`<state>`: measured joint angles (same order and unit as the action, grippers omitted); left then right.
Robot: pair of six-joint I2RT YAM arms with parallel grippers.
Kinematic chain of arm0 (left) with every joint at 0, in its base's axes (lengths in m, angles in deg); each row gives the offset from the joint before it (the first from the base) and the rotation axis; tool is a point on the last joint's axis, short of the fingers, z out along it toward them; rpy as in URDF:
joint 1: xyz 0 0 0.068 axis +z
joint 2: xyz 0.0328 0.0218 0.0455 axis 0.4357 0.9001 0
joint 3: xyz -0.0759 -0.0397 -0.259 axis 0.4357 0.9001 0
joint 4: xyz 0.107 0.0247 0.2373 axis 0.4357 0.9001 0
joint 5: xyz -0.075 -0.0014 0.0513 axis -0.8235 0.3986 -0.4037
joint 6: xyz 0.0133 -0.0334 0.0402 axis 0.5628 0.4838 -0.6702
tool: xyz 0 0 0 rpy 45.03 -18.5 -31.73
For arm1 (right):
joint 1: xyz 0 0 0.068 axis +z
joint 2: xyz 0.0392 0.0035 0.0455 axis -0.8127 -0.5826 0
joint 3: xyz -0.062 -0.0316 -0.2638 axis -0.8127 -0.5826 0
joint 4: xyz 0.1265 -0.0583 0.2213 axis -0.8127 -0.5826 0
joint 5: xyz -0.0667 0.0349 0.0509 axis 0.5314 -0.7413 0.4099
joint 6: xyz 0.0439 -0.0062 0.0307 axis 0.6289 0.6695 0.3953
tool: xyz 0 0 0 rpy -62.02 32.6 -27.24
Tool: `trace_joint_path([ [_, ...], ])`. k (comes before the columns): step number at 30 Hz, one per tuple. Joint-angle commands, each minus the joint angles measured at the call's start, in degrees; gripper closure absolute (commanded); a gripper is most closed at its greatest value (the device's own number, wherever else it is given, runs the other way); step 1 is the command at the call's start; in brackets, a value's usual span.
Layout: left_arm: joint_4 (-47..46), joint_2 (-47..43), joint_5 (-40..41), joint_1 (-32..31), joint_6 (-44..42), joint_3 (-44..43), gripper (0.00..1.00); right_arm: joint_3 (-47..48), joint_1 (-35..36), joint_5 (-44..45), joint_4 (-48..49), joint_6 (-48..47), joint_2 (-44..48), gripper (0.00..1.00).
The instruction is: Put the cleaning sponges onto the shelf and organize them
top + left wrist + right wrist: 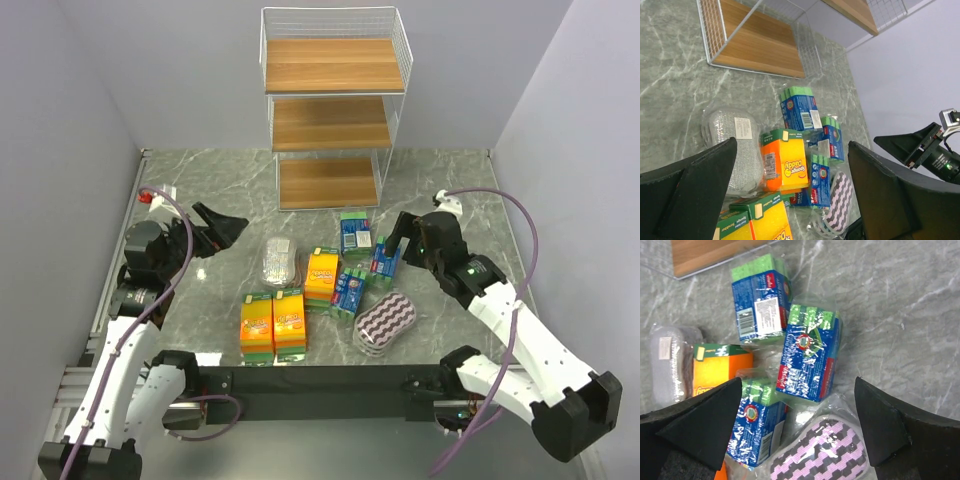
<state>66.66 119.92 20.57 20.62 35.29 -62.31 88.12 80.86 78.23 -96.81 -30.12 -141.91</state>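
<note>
The cleaning sponges lie in a loose cluster on the marble table in front of the shelf (pixel 330 100). Three orange-yellow packs (pixel 289 322) sit at the left and middle. Three blue-green packs (pixel 809 358) lie to their right, with the purple-white oval (pixel 822 452) nearest the front. The silvery oval (pixel 737 131) rests left of the cluster. My left gripper (pixel 224 229) hovers open, left of the silvery oval and apart from it. My right gripper (pixel 798 382) hangs open above the blue-green packs and the purple oval, holding nothing.
The shelf's three wooden tiers are bare, and its lowest tier (pixel 328 182) sits at table level just behind the packs. Grey walls close in on the left, right and back. The table's front rail (pixel 320 378) runs between the arm bases.
</note>
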Motion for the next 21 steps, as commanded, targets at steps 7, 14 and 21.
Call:
trace_joint_path([
  [7, -4.95, -1.69, -2.45, 0.03, 0.39, -2.07, 0.01, -1.07, 2.49, 1.52, 4.13, -1.01, -1.89, 0.00],
  [14, -5.30, -0.19, -3.95, 0.03, 0.75, -2.24, 0.01, 4.64, 9.09, 13.06, -2.89, 6.54, -13.23, 0.00],
  [21, -3.63, -2.73, -2.37, 0.03, 0.22, -1.37, 0.00, 5.34, 12.16, 15.34, -3.24, 11.82, -19.72, 0.00],
])
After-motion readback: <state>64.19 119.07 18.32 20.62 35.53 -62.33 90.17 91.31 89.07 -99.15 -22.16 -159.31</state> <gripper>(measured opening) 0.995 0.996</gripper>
